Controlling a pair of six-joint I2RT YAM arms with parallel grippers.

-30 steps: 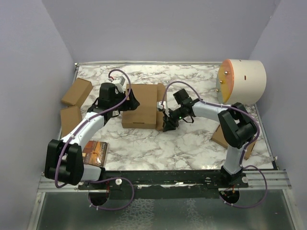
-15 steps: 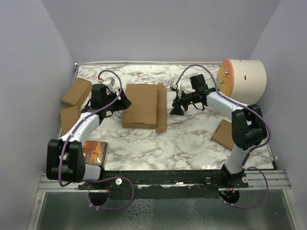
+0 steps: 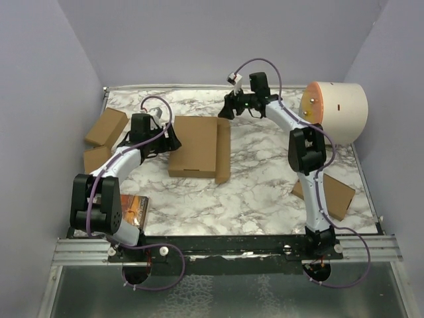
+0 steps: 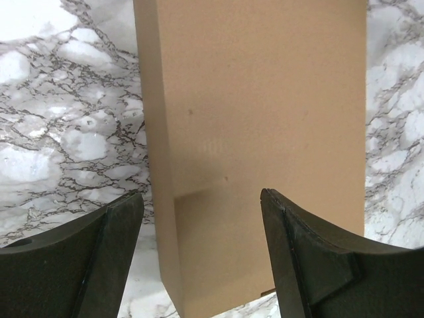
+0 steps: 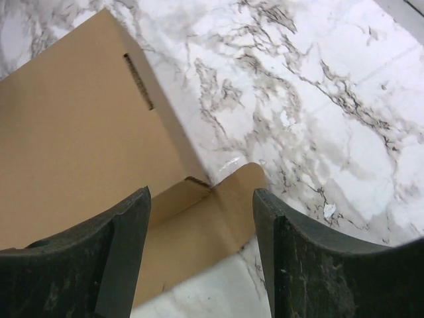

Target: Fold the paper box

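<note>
**Jaws spread and empty at two sides of the paper box**

Both the left jaws and the right jaws stand well apart and grip nothing. Each wrist view cuts them off at its lower edge. One paper box [image 3: 192,146] lies flat at the middle of the desk [image 3: 265,185] with its lid down, so the inside is hidden. One flap [image 3: 223,151] juts from its 3 o'clock side. The left jaws sit just beside its 9 o'clock edge and the right jaws near its 1 o'clock corner; whether they touch it cannot be told. There are three small boxes [image 3: 106,127]: two at 9 to 10 o'clock, and one at 4 o'clock partly behind the right arm [image 3: 307,152]. One cream cylinder [image 3: 334,112] sits at 2 o'clock. One printed packet [image 3: 132,209] at 7 o'clock is partly covered by the left arm [image 3: 99,199].
</note>
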